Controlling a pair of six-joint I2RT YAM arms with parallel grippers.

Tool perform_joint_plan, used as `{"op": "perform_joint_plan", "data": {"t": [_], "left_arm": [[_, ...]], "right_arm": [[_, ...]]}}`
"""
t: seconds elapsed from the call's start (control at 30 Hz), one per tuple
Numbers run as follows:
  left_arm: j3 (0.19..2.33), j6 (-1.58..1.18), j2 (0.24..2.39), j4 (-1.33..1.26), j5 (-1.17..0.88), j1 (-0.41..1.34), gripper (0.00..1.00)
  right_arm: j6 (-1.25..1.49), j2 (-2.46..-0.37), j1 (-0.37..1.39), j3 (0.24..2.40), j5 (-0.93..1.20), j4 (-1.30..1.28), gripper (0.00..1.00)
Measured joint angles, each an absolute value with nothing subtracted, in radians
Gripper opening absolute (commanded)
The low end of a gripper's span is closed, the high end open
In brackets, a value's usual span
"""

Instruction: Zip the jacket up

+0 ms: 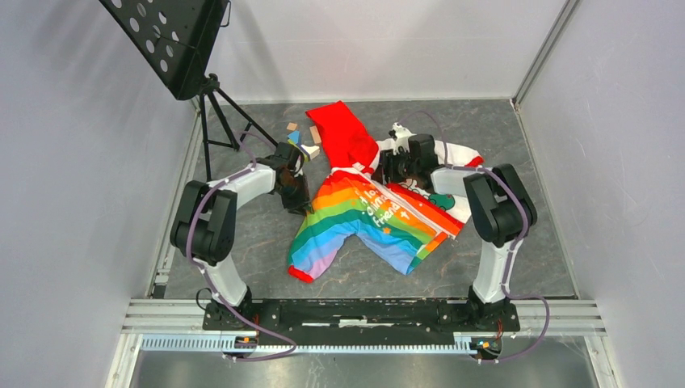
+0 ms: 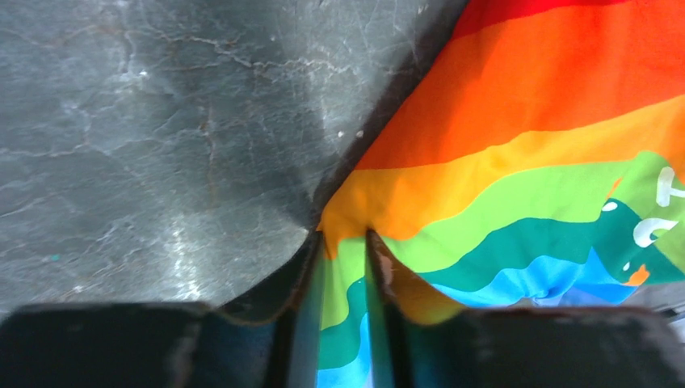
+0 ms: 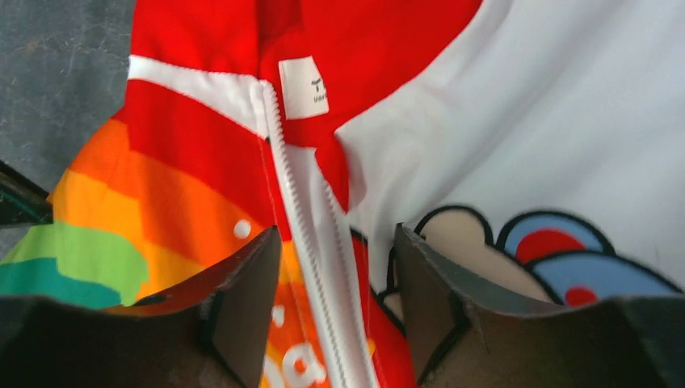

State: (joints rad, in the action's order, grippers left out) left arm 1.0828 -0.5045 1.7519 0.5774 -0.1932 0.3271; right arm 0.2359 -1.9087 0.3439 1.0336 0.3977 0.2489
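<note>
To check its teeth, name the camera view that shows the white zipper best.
Right wrist: the white zipper is close up, with single teeth visible. Top external shows it only as a thin white line down the jacket. Left wrist misses it.

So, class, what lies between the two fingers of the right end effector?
The white zipper of the jacket runs through the gap of the open right end effector; the right wrist view shows it.
</note>
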Motion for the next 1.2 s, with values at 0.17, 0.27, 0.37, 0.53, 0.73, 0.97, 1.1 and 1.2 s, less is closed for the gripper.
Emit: {"op": "perform_joint_plan", "data": {"t": [0.17,0.27,0.37,0.53,0.73,0.97,1.1,1.2], "left_arm": [[1.073,-0.481,1.595,0.598,-0.144,0.348,0.76],[1.057,-0.481,1.449,0.596,-0.134,0.398,0.90],[1.020,-0.486,1.315,0.570,-0.153,0.471,0.99],[0.856,-0.574,1.139,0.427,-0.212,0.654,1.00],[0.745,-0.704,1.164,0.214,-0.223,0.912,0.96],[0.821,-0.763,1.346,0.096,-0.207,1.047,0.84],[0.863,-0.772,1.398,0.070,-0.189,1.068,0.81],[0.916,-0.772,1.455,0.064,-0.185,1.068,0.83]], "right_arm": [[0.209,-1.577,0.339,0.897,0.295,0.133,0.77],[0.212,-1.372,0.337,0.790,0.236,0.110,0.77],[0.231,-1.172,0.329,0.601,0.208,0.072,0.75],[0.278,-0.975,0.207,0.329,0.263,-0.062,0.69],[0.327,-0.852,0.055,0.255,0.345,-0.121,0.63],[0.379,-0.911,-0.055,0.202,0.467,-0.014,0.54],[0.374,-0.945,-0.055,0.181,0.541,0.043,0.42],[0.351,-0.962,-0.055,0.181,0.571,0.038,0.35]]}}
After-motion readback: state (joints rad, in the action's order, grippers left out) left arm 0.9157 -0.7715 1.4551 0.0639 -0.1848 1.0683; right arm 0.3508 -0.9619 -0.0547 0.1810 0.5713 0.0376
